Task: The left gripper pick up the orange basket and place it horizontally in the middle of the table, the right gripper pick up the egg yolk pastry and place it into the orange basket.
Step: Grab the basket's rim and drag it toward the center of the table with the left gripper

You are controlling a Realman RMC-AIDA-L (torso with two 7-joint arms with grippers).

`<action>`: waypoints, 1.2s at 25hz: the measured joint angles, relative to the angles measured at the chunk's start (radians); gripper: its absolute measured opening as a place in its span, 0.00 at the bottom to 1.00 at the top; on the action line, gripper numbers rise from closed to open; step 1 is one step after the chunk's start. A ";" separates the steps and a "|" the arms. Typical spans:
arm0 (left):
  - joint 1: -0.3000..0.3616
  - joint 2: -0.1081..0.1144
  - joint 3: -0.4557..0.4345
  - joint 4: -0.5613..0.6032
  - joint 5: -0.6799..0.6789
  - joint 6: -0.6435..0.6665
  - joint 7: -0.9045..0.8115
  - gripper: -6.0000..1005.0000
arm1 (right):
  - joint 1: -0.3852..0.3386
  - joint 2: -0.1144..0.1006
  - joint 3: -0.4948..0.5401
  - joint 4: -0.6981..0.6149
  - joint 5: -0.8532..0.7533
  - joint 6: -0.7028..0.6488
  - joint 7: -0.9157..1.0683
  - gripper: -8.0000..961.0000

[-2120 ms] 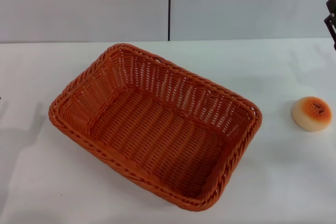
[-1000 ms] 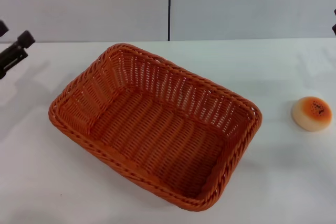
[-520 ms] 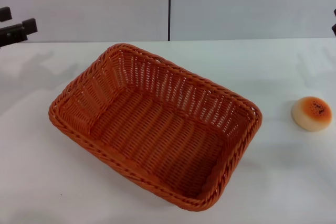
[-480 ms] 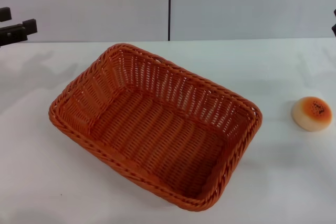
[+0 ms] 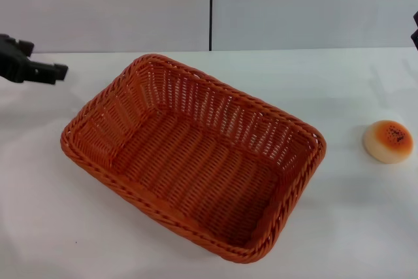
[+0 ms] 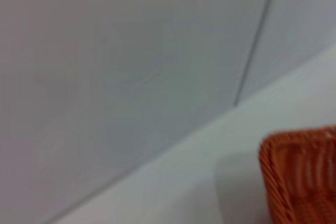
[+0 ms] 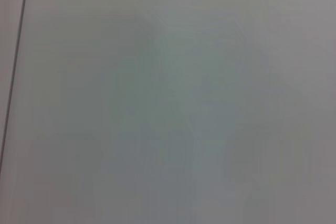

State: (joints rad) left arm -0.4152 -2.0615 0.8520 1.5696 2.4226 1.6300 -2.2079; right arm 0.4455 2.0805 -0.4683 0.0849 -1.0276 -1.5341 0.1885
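Note:
The orange basket (image 5: 192, 155) lies empty on the white table (image 5: 366, 227), set at a slant with its long side running from back left to front right. One corner of the orange basket (image 6: 304, 177) also shows in the left wrist view. My left gripper (image 5: 40, 68) hovers at the far left, level with the basket's back-left corner, a short gap away and pointing toward it. The egg yolk pastry (image 5: 388, 140) sits alone on the table to the right of the basket. Only a dark sliver of my right gripper (image 5: 415, 29) shows, at the upper right edge, well behind the pastry.
A grey wall with a dark vertical seam (image 5: 210, 8) rises behind the table. White tabletop stretches between basket and pastry and along the front left. The right wrist view holds only a plain pale surface.
My left gripper came in from the left edge and moved right toward the basket's back-left corner. Basket and pastry have not moved. The right gripper has drawn further out of view.

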 joint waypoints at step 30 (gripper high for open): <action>-0.014 -0.011 0.405 -0.017 0.075 -0.101 -0.345 0.77 | -0.016 -0.001 0.026 -0.001 -0.005 -0.001 0.000 0.69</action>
State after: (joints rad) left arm -0.4291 -2.0723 1.2567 1.5527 2.4976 1.5292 -2.5527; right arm 0.4290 2.0800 -0.4418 0.0843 -1.0323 -1.5349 0.1887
